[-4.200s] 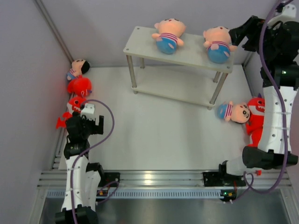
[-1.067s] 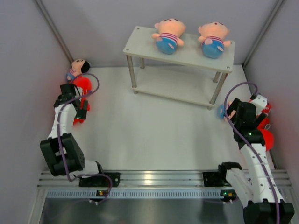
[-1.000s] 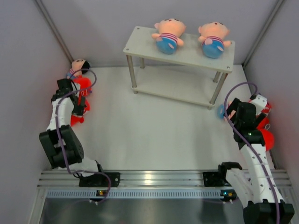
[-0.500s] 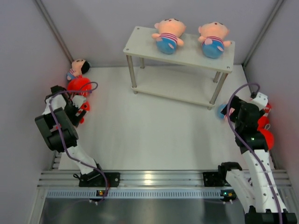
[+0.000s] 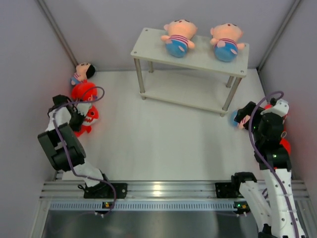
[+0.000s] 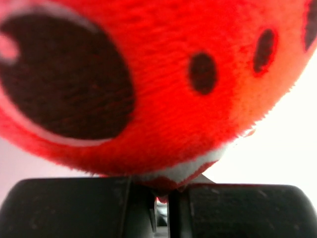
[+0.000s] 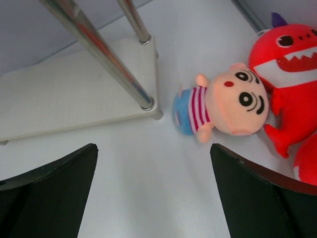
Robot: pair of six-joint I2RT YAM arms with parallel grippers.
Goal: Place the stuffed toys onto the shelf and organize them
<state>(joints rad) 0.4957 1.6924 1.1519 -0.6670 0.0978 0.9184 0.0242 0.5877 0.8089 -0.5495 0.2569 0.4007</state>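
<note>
1. The left tool (image 6: 168, 193) is closed. Its two fingers are pressed almost together, with a small fold of the gripped red shark (image 6: 163, 99) nipped between them. The shark's body fills the left wrist view.
2. From above, the left tool sits close to the left wall, with the gripped red shark on its inner side. A second red shark (image 5: 83, 90) lies just beyond it, and a wall doll (image 5: 83, 72) lies just past that.
3. The right tool (image 7: 152, 158) stands wide open and holds nothing. Only the white surface (image 5: 163, 134) shows between its fingers.
4. Ahead of the right tool lies a striped doll (image 7: 225, 104), face up. Its blue bottom is just beside the shelf leg (image 7: 124, 79), and its head touches the right red shark (image 7: 290, 74) by the right wall.
5. The shelf (image 5: 203, 58) stands at the far middle. The left shelf doll (image 5: 178, 37) and the right shelf doll (image 5: 227, 42) lie on its top board, apart from each other.
6. Open surface stretches between the two arms and the shelf's front edge.
</note>
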